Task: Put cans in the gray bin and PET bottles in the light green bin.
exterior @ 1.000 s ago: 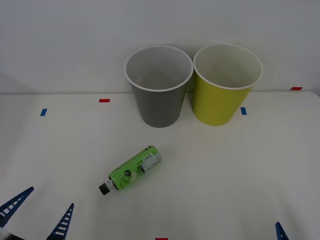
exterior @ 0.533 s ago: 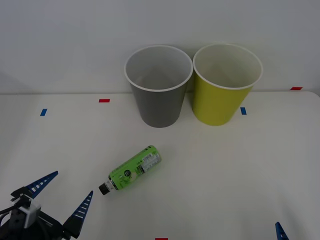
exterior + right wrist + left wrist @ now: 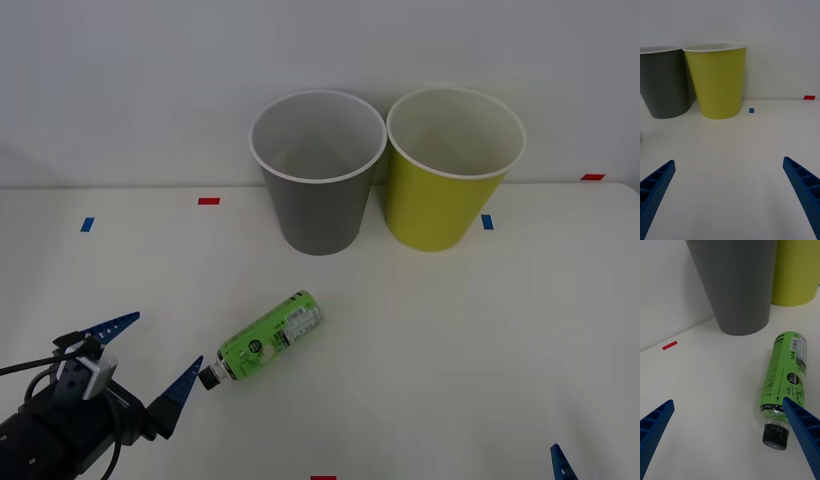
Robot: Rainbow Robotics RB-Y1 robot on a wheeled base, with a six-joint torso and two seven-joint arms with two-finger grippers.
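A small PET bottle with a bright green label and black cap lies on its side on the white table, cap toward me. My left gripper is open well above the table, still short of the bottle. Behind stand the gray bin and, to its right, the light green bin, both upright. My right gripper is open high above the table's near right, a fingertip showing.
Small red and blue tape marks dot the table. A pale wall rises close behind the bins. Open table lies between the bottle and the bins and across the right side.
My left gripper has advanced from the near left edge forward and rightward toward the bottle, still well above it. The bottle, bins and right arm have not moved.
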